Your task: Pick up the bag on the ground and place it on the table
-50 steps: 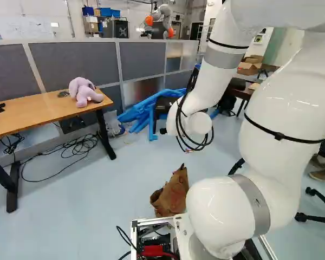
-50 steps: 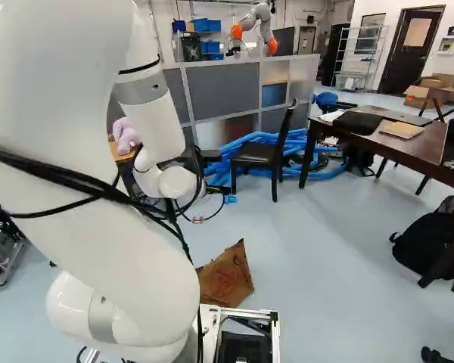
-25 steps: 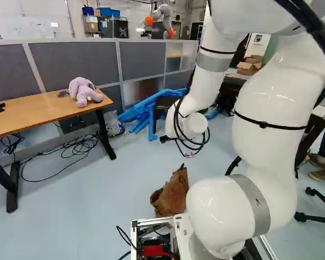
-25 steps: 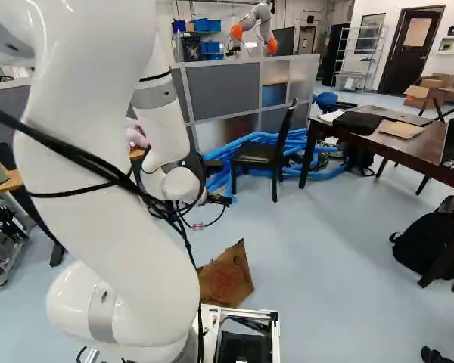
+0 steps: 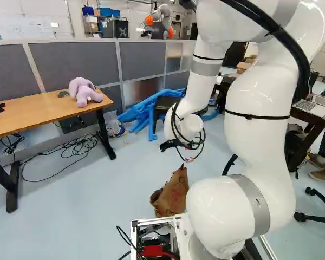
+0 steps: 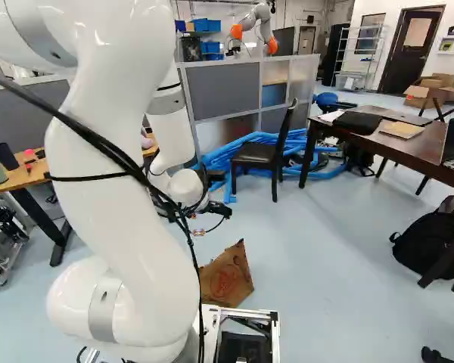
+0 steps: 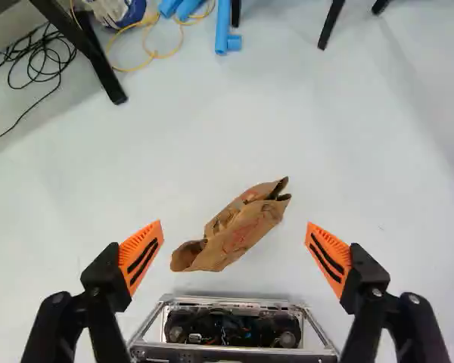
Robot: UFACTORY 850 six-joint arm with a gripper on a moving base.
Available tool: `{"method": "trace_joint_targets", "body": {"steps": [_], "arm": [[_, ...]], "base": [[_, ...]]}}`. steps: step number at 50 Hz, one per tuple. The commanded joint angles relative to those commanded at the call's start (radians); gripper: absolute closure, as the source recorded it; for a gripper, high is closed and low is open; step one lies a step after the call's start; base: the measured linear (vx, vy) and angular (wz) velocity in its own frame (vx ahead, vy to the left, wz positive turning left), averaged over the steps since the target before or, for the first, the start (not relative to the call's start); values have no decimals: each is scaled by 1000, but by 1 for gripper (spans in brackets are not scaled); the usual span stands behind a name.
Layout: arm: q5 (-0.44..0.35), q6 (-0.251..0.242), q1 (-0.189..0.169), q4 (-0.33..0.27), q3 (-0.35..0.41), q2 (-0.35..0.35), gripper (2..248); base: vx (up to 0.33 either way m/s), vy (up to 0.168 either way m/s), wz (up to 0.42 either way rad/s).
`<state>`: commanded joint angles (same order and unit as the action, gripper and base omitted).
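Lying apart, ahead of spread jaws — bag

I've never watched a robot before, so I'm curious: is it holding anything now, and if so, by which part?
Nothing is held: the gripper stands open, and the brown paper bag lies on the floor.

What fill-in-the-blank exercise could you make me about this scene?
The bag on the floor is coloured ____.
The gripper stands ____, not shut.
The soft toy lies ____ the wooden table, not under it.
The tubes by the black chair are coloured ____.

Missing words: brown; open; on; blue.
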<state>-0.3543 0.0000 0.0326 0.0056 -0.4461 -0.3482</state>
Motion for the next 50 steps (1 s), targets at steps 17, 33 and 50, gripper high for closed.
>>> {"method": "trace_joint_targets", "body": {"steps": [17, 33, 50], "arm": [[24, 0, -1, 34, -58, -94, 3], [42, 0, 2, 78, -114, -180, 3], [60, 0, 7, 120, -176, -269, 3]], "base": [[0, 0, 0], [0, 0, 0], [0, 0, 0]]}}
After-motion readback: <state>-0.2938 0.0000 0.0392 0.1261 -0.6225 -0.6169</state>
